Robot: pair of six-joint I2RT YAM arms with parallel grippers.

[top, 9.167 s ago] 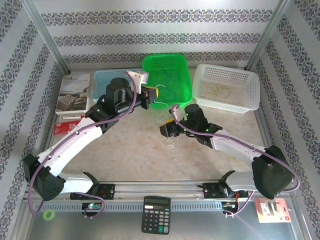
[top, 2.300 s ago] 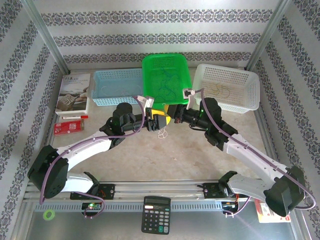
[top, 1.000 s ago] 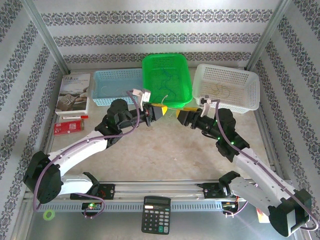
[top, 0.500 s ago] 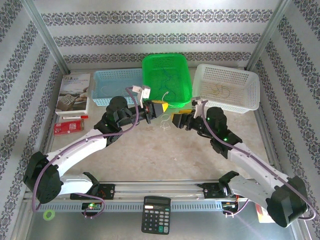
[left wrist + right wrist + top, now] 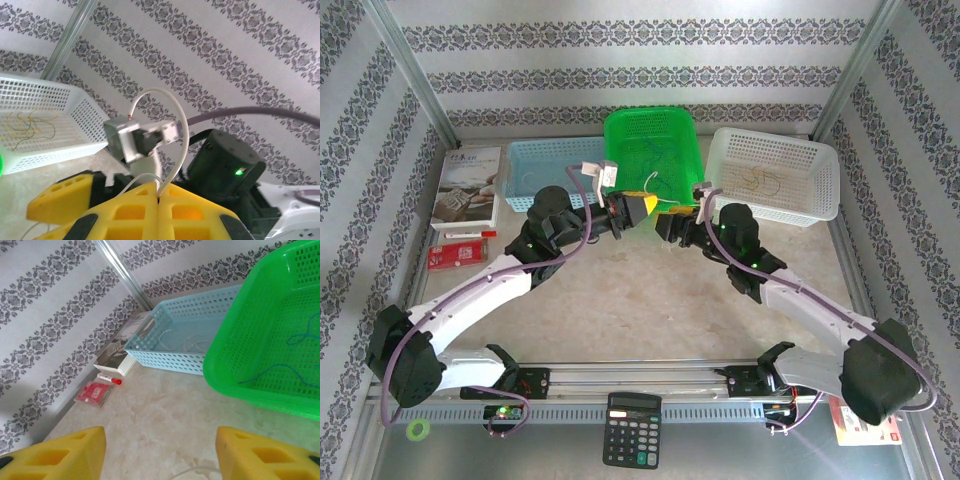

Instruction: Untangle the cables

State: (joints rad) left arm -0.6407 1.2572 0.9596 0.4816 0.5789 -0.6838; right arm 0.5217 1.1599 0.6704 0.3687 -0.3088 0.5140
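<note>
My left gripper (image 5: 642,205) hovers in front of the green basket (image 5: 692,170), its yellow fingers pressed together on a pale white cable (image 5: 176,125) that loops upward out of them. In the left wrist view the jaws (image 5: 160,192) meet on that loop. My right gripper (image 5: 665,222) faces it from the right, very close, with its fingers wide apart and nothing between them (image 5: 160,455). A bit of white cable (image 5: 197,471) shows low between those fingers. A blue cable (image 5: 272,371) lies in the green basket. Yellow-tan cables (image 5: 30,125) lie in the white basket (image 5: 820,160).
A pale blue basket (image 5: 545,170) at the back left holds thin pale cables (image 5: 186,343). A book (image 5: 468,185), a marker (image 5: 109,378) and a red packet (image 5: 455,256) lie at the left. A calculator (image 5: 631,443) sits at the near edge.
My right gripper has moved up and back, still close to the left gripper, its jaws a little narrower. The left gripper has edged right and a little away from the green basket, still holding the white cable.
</note>
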